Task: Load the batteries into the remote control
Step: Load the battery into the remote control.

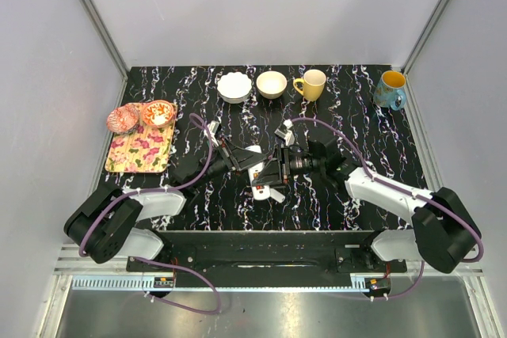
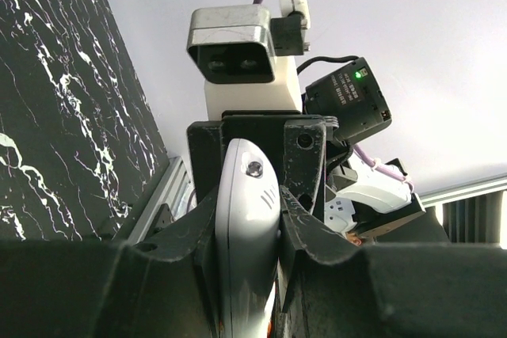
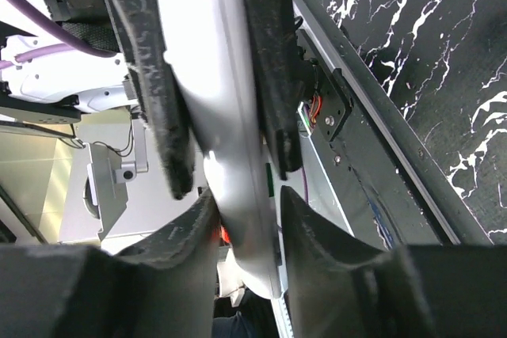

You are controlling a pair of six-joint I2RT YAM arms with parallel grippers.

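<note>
Two grippers meet over the mid table (image 1: pixel 356 104), w/ the remote control (image 2: pixel 245 187) held up between them, off the surface. The left gripper (image 2: pixel 247 223) is clamped tight on its long edges. The right gripper (image 3: pixel 244 211) stands narrow round the other end, pads at or against the plastic; we cannot tell if it really bears.

We judge the step is a two-handed hold to get at the battery bay. To do it well we keep the left grip firm and set the right square on the edges, no twist, so the bar doesn't pivot or slip.

Batteries: only a reddish speck under the remote in the right wrist view, too small to tell.

Farther off, a white bowl (image 1: pixel 234 86) and a yellow mug (image 1: pixel 312 84) sit at the far edge, well apart from the work.
</note>
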